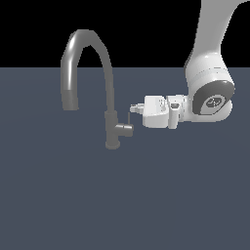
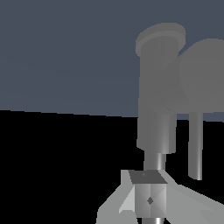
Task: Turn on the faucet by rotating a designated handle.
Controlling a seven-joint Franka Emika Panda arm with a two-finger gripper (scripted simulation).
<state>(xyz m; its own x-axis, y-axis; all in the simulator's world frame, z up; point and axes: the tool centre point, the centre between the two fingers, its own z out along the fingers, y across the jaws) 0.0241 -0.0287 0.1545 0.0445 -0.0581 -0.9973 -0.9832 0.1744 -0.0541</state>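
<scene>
The faucet (image 1: pixel 110 88) is a dark-grey gooseneck tap standing on the flat grey floor, its arched spout curving toward the exterior view's left. Low on its thicker base, the handle (image 1: pixel 125 129) sticks out as a short stub toward the exterior view's right, with a thin pin (image 1: pixel 129 118) rising from it. My gripper (image 1: pixel 133 108) lies horizontal and points at the faucet, its tips just above and right of the pin's top. The fingers look shut with nothing between them. In the wrist view, the gripper (image 2: pixel 149 200) sits in front of the faucet base (image 2: pixel 158 92), with the handle (image 2: pixel 204 78) and pin (image 2: pixel 195 146) beside it.
My white arm (image 1: pixel 210 93) comes in from the exterior view's upper right. The plain grey floor (image 1: pixel 122 205) spreads around the faucet, with black background beyond it.
</scene>
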